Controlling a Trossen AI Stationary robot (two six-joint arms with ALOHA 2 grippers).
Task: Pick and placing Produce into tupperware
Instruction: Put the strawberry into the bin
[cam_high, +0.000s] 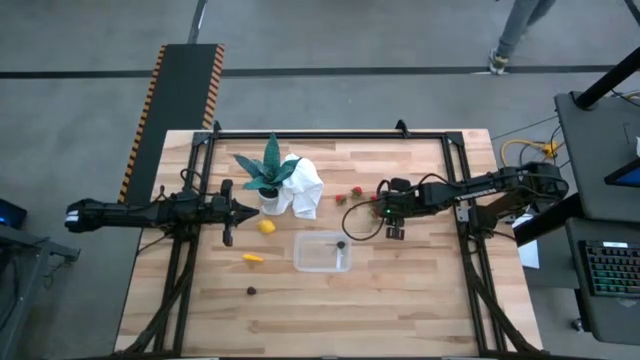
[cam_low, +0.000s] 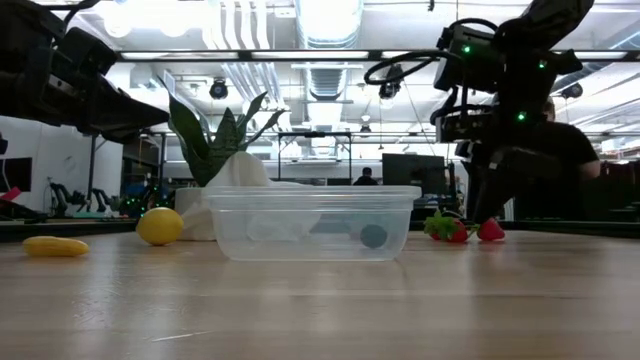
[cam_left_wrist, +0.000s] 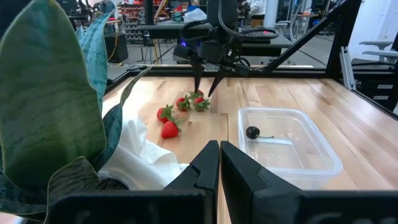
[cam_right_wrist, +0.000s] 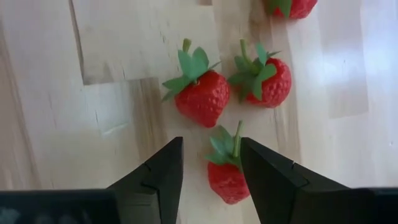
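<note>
One right tool (cam_right_wrist: 208, 165) straddling a strawberry (cam_right_wrist: 227, 177), fingers apart (left tool (cam_left_wrist: 219, 163) shut).

Overhead straight down, table-level across the tupperware (cam_low: 310, 222), left wrist forward, right wrist down, all sharing the strawberries (cam_right_wrist: 202, 96).

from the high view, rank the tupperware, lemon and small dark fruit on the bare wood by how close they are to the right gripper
Measured from the right gripper, which is open over the strawberries:
1. The tupperware, just ahead of the gripper toward the table's middle.
2. The lemon, past the tupperware, near the white cloth.
3. The small dark fruit, farthest off, toward the left arm's side.
</note>
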